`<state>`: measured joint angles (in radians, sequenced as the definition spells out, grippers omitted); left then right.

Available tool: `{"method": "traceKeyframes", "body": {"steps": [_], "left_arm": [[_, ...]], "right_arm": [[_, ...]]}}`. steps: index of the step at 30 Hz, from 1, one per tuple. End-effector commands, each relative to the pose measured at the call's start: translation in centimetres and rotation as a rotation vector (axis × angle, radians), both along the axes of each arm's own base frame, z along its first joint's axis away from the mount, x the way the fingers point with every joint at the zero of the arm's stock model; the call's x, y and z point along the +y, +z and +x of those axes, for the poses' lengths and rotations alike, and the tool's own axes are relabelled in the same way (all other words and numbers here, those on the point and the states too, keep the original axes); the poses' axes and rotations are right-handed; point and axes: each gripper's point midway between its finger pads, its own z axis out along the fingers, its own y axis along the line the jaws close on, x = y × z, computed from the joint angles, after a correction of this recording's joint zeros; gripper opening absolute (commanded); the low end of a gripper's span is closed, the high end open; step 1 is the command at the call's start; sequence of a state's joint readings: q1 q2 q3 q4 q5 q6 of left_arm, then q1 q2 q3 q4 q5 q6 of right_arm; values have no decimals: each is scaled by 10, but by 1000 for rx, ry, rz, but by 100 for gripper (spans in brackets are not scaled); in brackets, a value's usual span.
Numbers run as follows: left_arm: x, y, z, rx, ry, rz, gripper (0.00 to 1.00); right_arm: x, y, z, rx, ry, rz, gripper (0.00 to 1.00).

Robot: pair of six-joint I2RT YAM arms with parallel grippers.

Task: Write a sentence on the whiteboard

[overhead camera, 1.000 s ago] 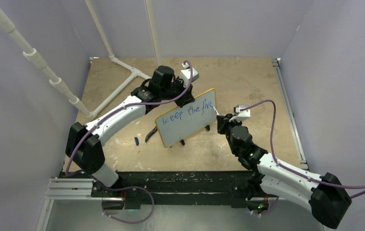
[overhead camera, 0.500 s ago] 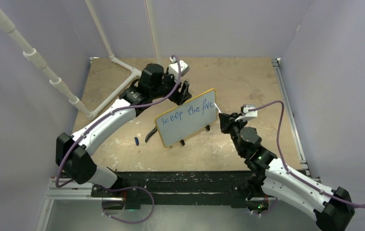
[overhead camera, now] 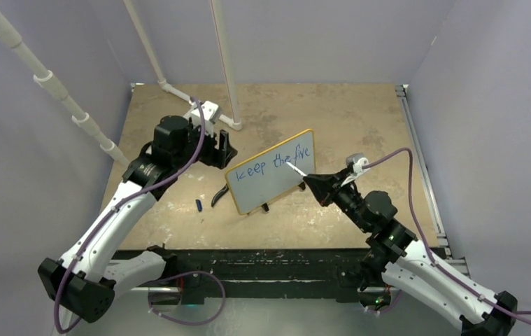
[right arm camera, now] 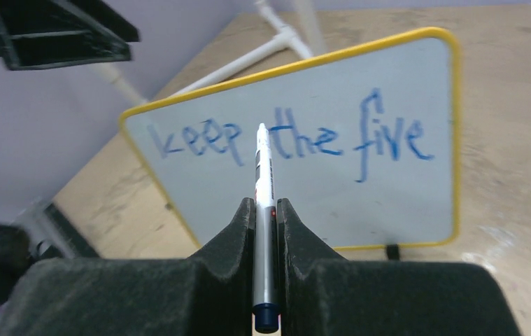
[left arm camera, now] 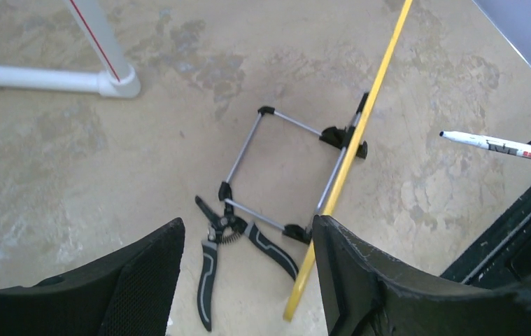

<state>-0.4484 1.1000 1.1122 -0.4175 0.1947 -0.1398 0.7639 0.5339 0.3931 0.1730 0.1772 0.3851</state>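
Note:
The whiteboard (overhead camera: 271, 183), yellow-framed, stands tilted on the table's middle; its face fills the right wrist view (right arm camera: 332, 203), and its edge (left arm camera: 347, 157) shows in the left wrist view. The sentence (overhead camera: 276, 159) reads "keep the five" in blue (right arm camera: 290, 140). My right gripper (overhead camera: 318, 186) (right arm camera: 266, 203) is shut on a white marker (right arm camera: 263, 175), its tip (overhead camera: 292, 168) well clear of the board's face, in front of "the". My left gripper (overhead camera: 222, 145) (left arm camera: 248, 234) hangs open and empty behind the board's left end.
Black pliers (left arm camera: 205, 273) (overhead camera: 218, 196) lie beside the board's wire stand (left arm camera: 276, 168). A small blue cap (overhead camera: 199, 205) rests on the table left of the board. White pipes (overhead camera: 178, 94) (left arm camera: 52, 77) run across the back left.
My left gripper opened, let go of the board's top edge and drew back to the left. My right gripper drew the marker up and back from the board's face.

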Motion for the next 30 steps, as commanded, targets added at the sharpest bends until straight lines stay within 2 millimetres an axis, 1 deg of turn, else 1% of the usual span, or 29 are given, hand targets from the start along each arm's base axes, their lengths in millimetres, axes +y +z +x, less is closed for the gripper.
{"method": "traceKeyframes", "body": {"steps": [1,4,5,8,10,12,14,17,18,20,24,30], "left_arm": [[18,-22,-35,113,41,6,66],[21,-35,-50,170,36,10,65],[23,-40,-54,190,35,17,65],[25,-53,-59,221,33,38,63],[23,-59,-61,233,12,42,60],[15,-60,-62,225,-46,35,57],[10,-62,-59,216,-65,29,55],[7,-70,-57,227,-92,45,45],[6,-72,-57,230,-106,49,43],[2,-74,-58,227,-137,49,39],[-6,-69,-60,195,-189,19,33],[-8,-68,-62,173,-206,11,20]], "right_arm": [[39,26,-39,-102,307,26,0],[58,11,-49,-77,367,12,0],[67,7,-57,-70,394,7,0],[82,-1,-63,-55,367,4,0],[86,-6,-59,-49,317,11,0],[92,-7,-58,-54,299,17,0],[100,-9,-56,-61,286,7,0],[113,-12,-53,-60,272,-18,0],[118,-18,-53,-52,269,-36,0],[123,-21,-51,-48,252,-44,0],[131,-21,-47,-53,236,-55,0],[141,-22,-39,-58,206,-63,0]]}}
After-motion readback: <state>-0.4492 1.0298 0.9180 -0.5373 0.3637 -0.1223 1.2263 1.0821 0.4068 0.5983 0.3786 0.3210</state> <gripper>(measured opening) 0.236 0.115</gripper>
